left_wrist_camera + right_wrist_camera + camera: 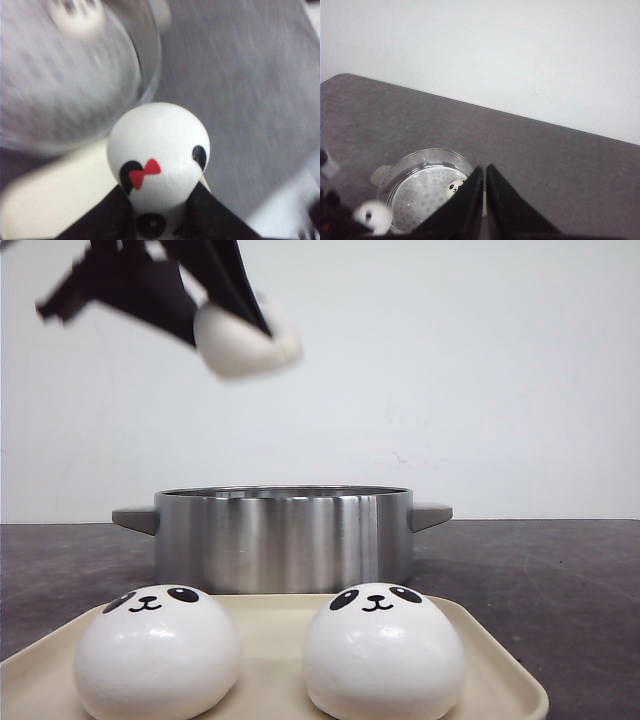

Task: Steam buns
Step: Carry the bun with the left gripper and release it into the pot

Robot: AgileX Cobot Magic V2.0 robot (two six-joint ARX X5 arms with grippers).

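My left gripper (232, 302) hangs high above the left side of the steel pot (283, 538), shut on a white bun (248, 342). In the left wrist view that bun (159, 150) shows black ears and a red bow between the black fingers (116, 212). Two panda-faced buns (158, 652) (383, 652) sit side by side on the cream tray (500, 685) in front of the pot. Another bun (454, 187) lies on the perforated steamer plate inside the pot (405, 167). My right gripper (485, 169) is shut on nothing, high above the table beside the pot.
The pot has two side handles (432, 514) and stands on a dark grey table (560, 580). A white wall rises behind it. The cream tray (50, 197) lies below the held bun in the left wrist view, blurred by motion.
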